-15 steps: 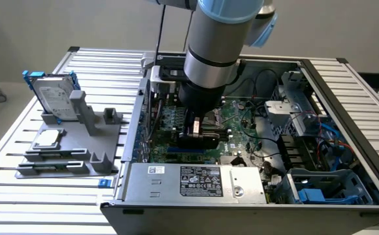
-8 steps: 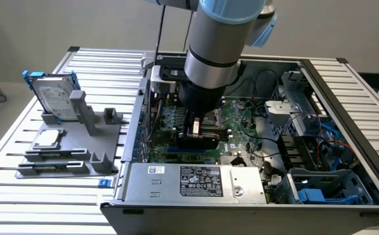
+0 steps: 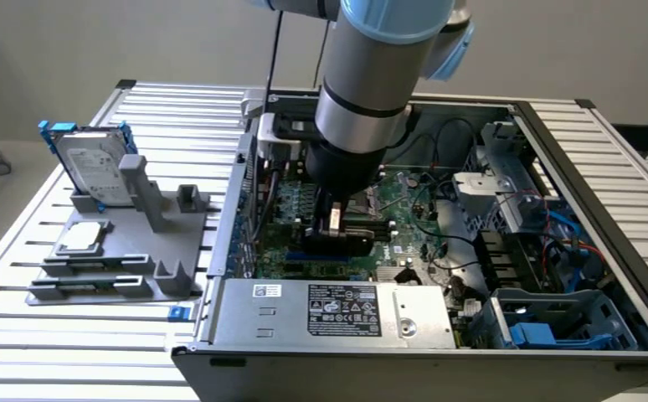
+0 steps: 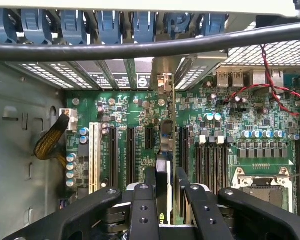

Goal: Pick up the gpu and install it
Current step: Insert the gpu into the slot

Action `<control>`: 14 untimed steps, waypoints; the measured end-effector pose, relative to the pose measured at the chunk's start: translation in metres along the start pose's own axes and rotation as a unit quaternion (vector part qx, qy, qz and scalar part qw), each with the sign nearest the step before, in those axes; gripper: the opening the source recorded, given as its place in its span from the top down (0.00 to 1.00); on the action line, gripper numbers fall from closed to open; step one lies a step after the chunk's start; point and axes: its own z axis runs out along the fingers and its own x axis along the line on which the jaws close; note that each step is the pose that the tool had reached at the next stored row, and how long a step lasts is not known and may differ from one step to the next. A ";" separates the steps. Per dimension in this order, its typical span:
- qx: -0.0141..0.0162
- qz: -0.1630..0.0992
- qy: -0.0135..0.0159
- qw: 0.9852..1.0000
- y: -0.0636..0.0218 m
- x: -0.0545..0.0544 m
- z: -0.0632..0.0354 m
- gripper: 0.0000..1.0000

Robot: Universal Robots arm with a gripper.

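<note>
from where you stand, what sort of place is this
Probably a robotics lab bench for computer assembly: an open computer case sits on a slatted metal table, a grey rack beside it holds a hard drive, and a robot arm whose fingers grip a graphics card.

Hard drive (image 3: 92, 170), silver chip (image 3: 84, 237), grey rack (image 3: 151, 222).

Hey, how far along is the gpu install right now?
Pickup looks done: the pincer grips the gpu edge-on inside the computer case. In hand: the card stands over the motherboard's expansion slots. Left: seating it; I can't tell whether it is in a slot yet.
</note>
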 end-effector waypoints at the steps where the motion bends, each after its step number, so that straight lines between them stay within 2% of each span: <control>1: 0.000 0.000 0.000 1.000 -0.0001 0.000 0.0006 0.73; 9: -0.002 0.000 0.000 1.000 -0.0004 0.000 0.0028 0.73; 14: -0.006 0.002 0.000 1.000 -0.0006 0.000 0.0037 0.73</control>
